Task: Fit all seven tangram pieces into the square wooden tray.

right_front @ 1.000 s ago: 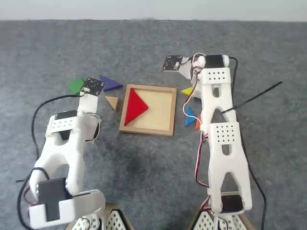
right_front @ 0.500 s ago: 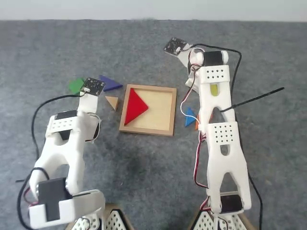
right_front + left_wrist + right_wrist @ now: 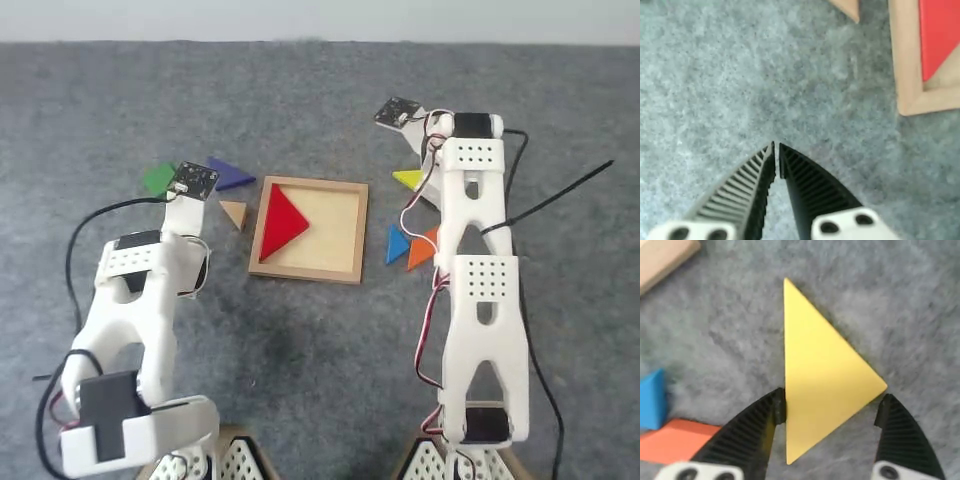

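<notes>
"Tangram pieces first: where are they?"

"A red triangle [image 3: 281,222] lies in the square wooden tray [image 3: 312,184], against its left side. The others are on the grey carpet [image 3: 300,360]. A green piece [image 3: 158,179], a dark blue triangle [image 3: 230,174] and a tan triangle [image 3: 234,213] are left of the tray. A yellow triangle [image 3: 407,179], a blue triangle [image 3: 396,243] and an orange piece [image 3: 423,250] are on its right."

"And the arms?"

"Both stretch forward from the near edge. The right arm [image 3: 480,290] passes over the orange piece, and the left arm [image 3: 140,290] ends beside the green piece."

"The claws?"

"The high view gives the layout, the wrist views the fingers. The right gripper [image 3: 830,410] is spread wide astride the yellow triangle, which lies flat, with one fingertip [image 3: 771,410] at its long edge. The left gripper [image 3: 776,147] is pressed almost together on nothing, above bare carpet near a tray corner."
</notes>
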